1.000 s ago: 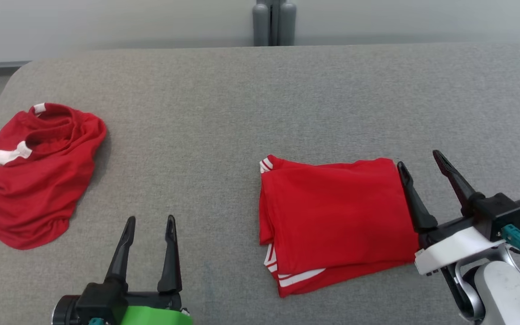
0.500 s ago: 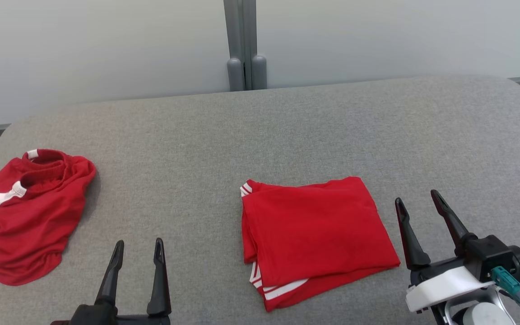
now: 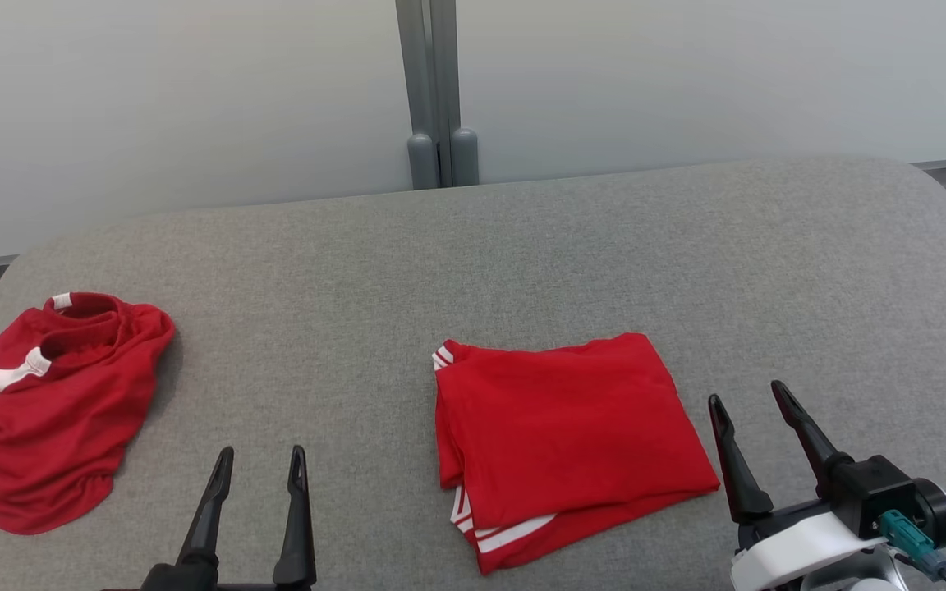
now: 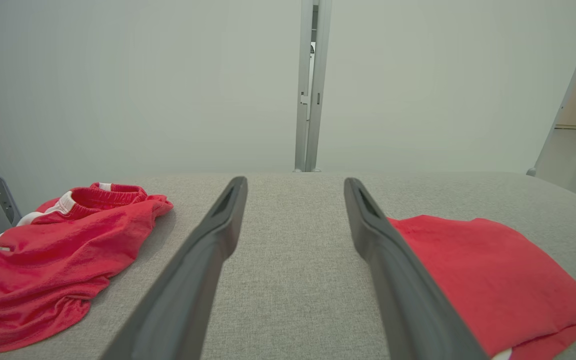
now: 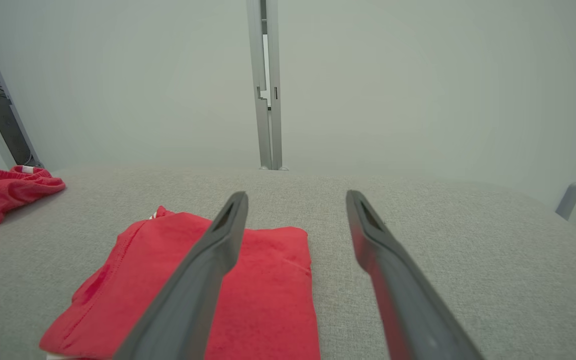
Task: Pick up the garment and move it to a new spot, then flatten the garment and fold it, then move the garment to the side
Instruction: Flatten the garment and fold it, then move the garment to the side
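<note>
A folded red garment (image 3: 563,435) with white stripes lies flat on the grey table (image 3: 473,263), right of centre; it also shows as the folded garment (image 4: 488,275) in the left wrist view and the folded garment (image 5: 218,290) in the right wrist view. My right gripper (image 3: 746,394) stands open just right of its edge, apart from it, holding nothing. Low at the left my left gripper (image 3: 262,453) is open and empty, between the two garments. A second red garment (image 3: 54,410), crumpled with its waistband up, lies at the far left.
The crumpled garment (image 4: 63,250) sits near the table's left edge. A grey post (image 3: 432,90) stands against the pale wall behind the table. Bare grey cloth spreads across the far half and right side of the table.
The head camera has tilted up, so the whole scene sits lower in view. The right gripper has drawn back from the folded garment's right edge. The garments lie as before.
</note>
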Controlling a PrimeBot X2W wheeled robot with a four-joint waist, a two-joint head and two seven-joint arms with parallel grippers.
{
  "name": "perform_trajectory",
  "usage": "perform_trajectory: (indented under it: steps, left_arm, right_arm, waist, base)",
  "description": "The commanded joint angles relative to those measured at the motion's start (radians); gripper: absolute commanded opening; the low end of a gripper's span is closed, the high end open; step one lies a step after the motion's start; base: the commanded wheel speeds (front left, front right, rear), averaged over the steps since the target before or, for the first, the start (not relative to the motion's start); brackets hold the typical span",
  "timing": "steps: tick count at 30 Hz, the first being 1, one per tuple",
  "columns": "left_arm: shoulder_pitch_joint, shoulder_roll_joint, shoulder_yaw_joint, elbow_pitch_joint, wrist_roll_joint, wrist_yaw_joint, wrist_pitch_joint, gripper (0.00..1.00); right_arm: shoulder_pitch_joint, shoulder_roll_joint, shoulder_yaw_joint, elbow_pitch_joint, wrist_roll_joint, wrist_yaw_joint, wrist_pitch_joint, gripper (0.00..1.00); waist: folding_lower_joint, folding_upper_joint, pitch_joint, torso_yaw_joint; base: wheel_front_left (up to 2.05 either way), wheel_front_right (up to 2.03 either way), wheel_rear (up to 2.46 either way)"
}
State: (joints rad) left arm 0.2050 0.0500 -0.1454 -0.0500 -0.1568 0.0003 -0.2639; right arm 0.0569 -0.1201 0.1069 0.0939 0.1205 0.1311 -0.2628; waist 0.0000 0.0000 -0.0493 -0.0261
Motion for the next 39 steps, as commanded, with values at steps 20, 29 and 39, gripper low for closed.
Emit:
perform_trajectory:
  steps: [20,29,39]
  left_arm:
    - [0.001,0.001,-0.014,0.019,0.035,-0.016,0.000,1.00]
    - [-0.009,0.001,-0.026,0.015,0.048,0.001,0.000,1.00]
    - [-0.035,0.001,-0.045,0.014,0.042,-0.007,0.000,1.00]
  right_arm:
    - [0.007,0.009,0.023,0.032,0.010,-0.001,-0.003,1.00]
    - [0.005,-0.002,0.030,0.036,0.024,-0.001,-0.003,1.00]
    - [-0.076,-0.064,0.156,0.089,0.177,-0.001,-0.003,1.00]
  waist:
    - [0.0000,0.0000,-0.007,0.000]
    - [0.0000,0.0000,0.005,0.006]
    - [0.0000,0.0000,0.057,0.018]
  base:
    - [0.00,0.00,0.00]
    - [0.00,0.00,0.00]
    - [0.00,0.00,0.00]
